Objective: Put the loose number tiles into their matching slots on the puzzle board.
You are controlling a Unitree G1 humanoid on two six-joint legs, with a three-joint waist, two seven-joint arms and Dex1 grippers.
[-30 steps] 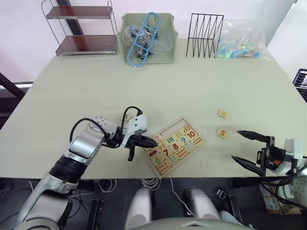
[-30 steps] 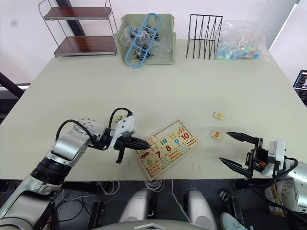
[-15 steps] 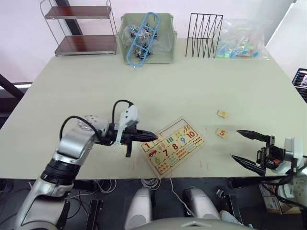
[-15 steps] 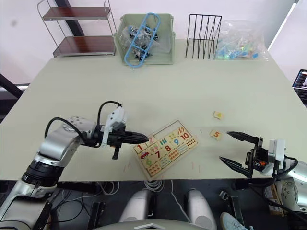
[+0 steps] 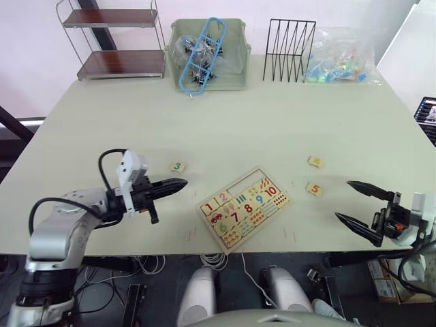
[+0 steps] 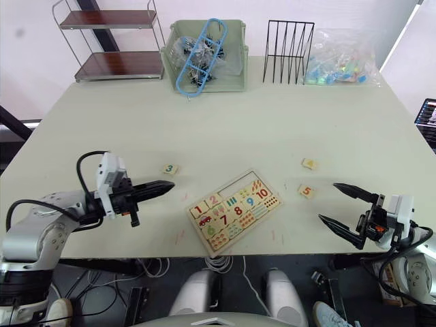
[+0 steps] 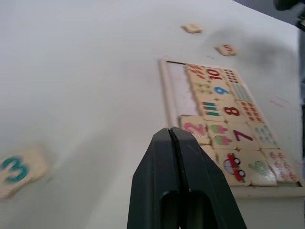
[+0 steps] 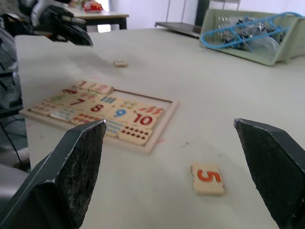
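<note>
The puzzle board [image 5: 240,186] lies tilted near the table's front edge. Tiles 1 [image 5: 209,204] and 2 [image 5: 223,197] sit in its slot row, and the bare slots [image 7: 177,93] beside them are empty. Three loose tiles lie on the table: the 3 [image 5: 178,166] left of the board, the 5 [image 5: 314,189] and a yellow-digit tile [image 5: 315,161] to its right. My left gripper [image 5: 180,182] is shut and empty, pointing at the board from its left, just in front of the 3. My right gripper [image 5: 343,199] is open, right of the 5.
Along the back stand a two-tier shelf [image 5: 119,41], a green basket [image 5: 235,75] holding blue hangers, a black wire rack [image 5: 289,41] and a clear bag [image 5: 340,58] of colourful pieces. The board sits close to the table's front edge [image 5: 204,251].
My left gripper has pulled back to the left, away from the board's corner, uncovering the 3 tile. The right gripper has shifted slightly right.
</note>
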